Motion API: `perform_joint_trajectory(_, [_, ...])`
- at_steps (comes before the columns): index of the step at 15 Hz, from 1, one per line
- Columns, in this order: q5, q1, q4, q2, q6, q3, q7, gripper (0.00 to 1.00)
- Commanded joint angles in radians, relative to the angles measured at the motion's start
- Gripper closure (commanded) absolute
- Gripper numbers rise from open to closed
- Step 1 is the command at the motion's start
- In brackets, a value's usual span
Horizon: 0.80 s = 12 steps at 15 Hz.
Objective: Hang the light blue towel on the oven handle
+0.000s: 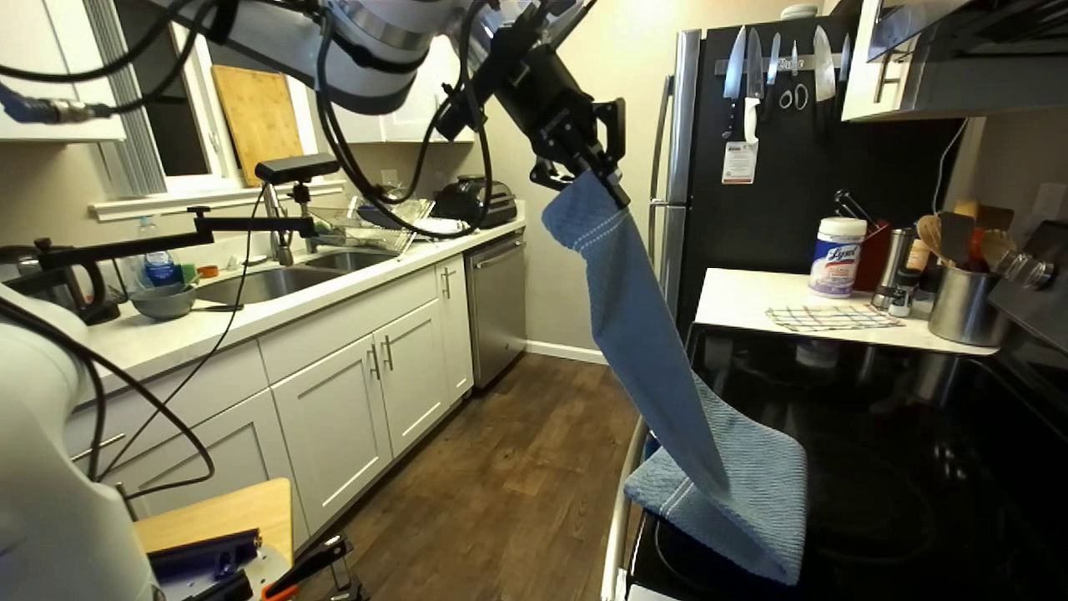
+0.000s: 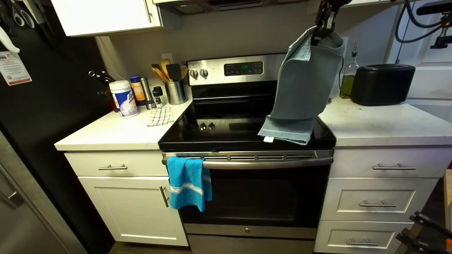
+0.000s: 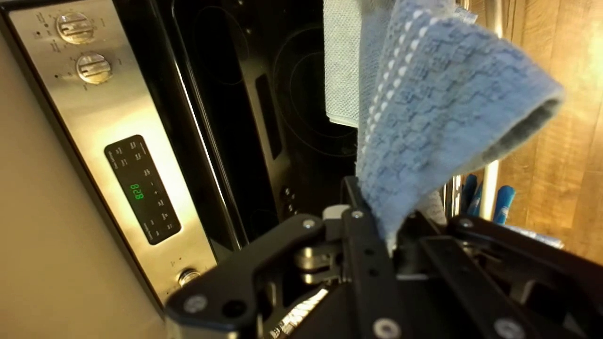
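Right in an exterior view, a canister [image 1: 837, 255] reads “Lysol”. The claw [image 1: 609, 185] pinches the light-blue towel [image 1: 659, 367] — hem [image 2: 287, 135] near the cooktop edge [image 2: 226, 145].

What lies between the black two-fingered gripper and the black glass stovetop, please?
The long light blue cloth towel hangs from the gripper onto the stovetop, in both exterior views.

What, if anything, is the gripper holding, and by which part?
The gripper holds the light blue towel by its upper end, near a white stitched line.
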Motion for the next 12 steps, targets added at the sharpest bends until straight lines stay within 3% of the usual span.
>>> perform_joint_trajectory(1, [0.053,0.018,-0.033,-0.074,-0.002,-0.003,-0.106,0.98])
perform_joint_trajectory(12, [0.051,0.055,-0.046,-0.2,-0.041,0.055,-0.158,0.98])
